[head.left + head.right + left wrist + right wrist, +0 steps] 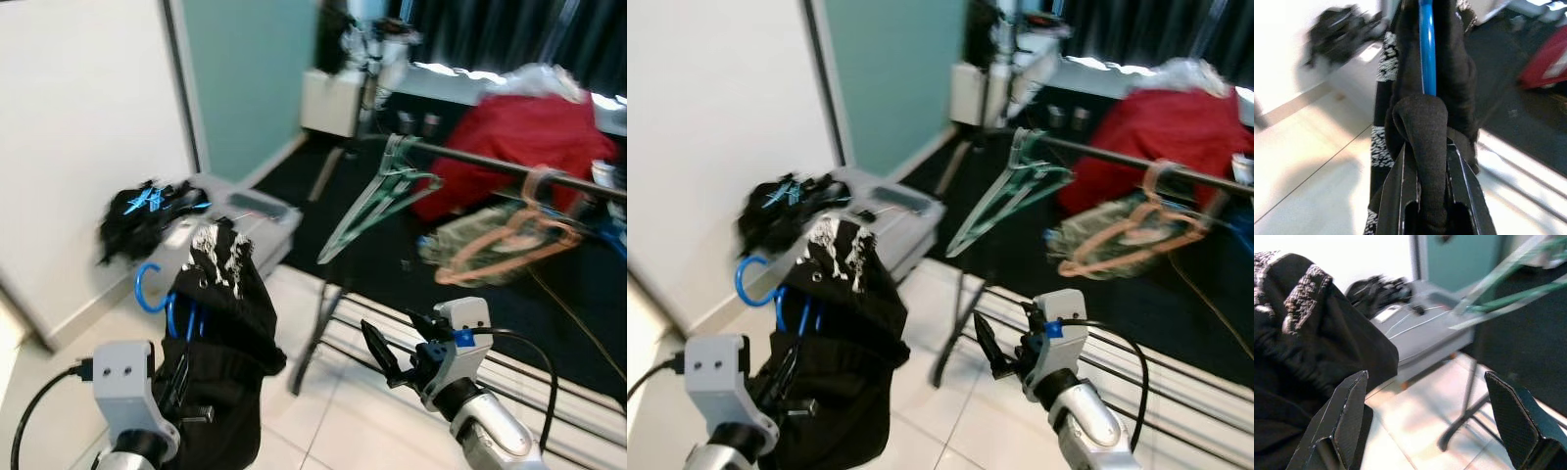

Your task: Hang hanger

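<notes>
Currently, eye views: left gripper (186, 377) clamped on black garment (220, 333) draped over blue hanger (147, 289), hook up and pointing left. Rail (509, 168) ahead and to the right, well apart, long axis running left-right, already carrying green hanger (377, 201) and orange hanger (509, 240). Right gripper (392, 357) nearer rail, wide open, empty.
Left wrist: fingers (1400, 191) pinching cloth fold, blue hanger bar running straight away.
Right wrist: jaws spread wide, nothing between; garment just beside.

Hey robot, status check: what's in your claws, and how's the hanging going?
Left claw shut on black garment with blue hanger. Right claw open, empty. Rail ahead, not yet reached.
</notes>
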Robot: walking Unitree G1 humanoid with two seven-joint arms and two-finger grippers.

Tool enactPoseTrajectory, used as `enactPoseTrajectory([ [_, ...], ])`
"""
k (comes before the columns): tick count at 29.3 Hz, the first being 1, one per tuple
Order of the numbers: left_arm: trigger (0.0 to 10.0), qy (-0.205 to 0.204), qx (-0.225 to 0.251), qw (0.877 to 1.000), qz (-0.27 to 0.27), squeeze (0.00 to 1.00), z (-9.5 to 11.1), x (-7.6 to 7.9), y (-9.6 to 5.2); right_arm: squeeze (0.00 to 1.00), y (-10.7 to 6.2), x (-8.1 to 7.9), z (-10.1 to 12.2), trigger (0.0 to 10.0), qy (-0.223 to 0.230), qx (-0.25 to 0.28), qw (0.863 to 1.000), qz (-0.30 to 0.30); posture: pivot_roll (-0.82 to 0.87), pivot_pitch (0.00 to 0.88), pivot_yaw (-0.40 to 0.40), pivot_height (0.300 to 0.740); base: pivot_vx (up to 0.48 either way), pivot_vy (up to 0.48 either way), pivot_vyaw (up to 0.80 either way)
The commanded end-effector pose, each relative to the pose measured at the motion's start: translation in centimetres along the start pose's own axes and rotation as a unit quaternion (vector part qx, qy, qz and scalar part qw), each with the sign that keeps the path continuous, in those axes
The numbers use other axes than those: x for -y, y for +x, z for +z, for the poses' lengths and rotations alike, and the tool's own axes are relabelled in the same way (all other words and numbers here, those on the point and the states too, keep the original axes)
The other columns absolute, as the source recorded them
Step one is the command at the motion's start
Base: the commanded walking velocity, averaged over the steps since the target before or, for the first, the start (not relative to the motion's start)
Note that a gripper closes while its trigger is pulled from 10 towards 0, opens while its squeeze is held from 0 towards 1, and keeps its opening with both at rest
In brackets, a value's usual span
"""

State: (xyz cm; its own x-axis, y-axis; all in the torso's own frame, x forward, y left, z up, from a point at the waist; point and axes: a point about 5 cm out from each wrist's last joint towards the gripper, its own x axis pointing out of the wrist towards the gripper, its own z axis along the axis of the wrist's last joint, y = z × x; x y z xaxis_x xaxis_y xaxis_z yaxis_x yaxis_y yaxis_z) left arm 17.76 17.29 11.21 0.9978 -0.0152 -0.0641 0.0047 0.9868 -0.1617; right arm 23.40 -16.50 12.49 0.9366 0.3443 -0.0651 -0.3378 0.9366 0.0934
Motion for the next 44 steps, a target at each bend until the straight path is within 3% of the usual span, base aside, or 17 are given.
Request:
enactPoseTrajectory([
  [1,10.0,-0.001,0.021,1.000,-0.008,0.00,0.87,0.26,0.16,0.00,-0.37,0.08,-0.30,10.0,0.009,-0.009,1.000,-0.002,0.07,0.017,-0.066,0.740,0.000,0.000,0.76],
  [44,10.0,-0.007,0.012,1.000,-0.013,0.00,1.43,0.21,-0.79,0.00,-1.25,-0.12,0.29,10.0,0.035,-0.019,0.999,0.000,0.08,0.078,-0.061,0.740,0.000,0.000,0.75],
])
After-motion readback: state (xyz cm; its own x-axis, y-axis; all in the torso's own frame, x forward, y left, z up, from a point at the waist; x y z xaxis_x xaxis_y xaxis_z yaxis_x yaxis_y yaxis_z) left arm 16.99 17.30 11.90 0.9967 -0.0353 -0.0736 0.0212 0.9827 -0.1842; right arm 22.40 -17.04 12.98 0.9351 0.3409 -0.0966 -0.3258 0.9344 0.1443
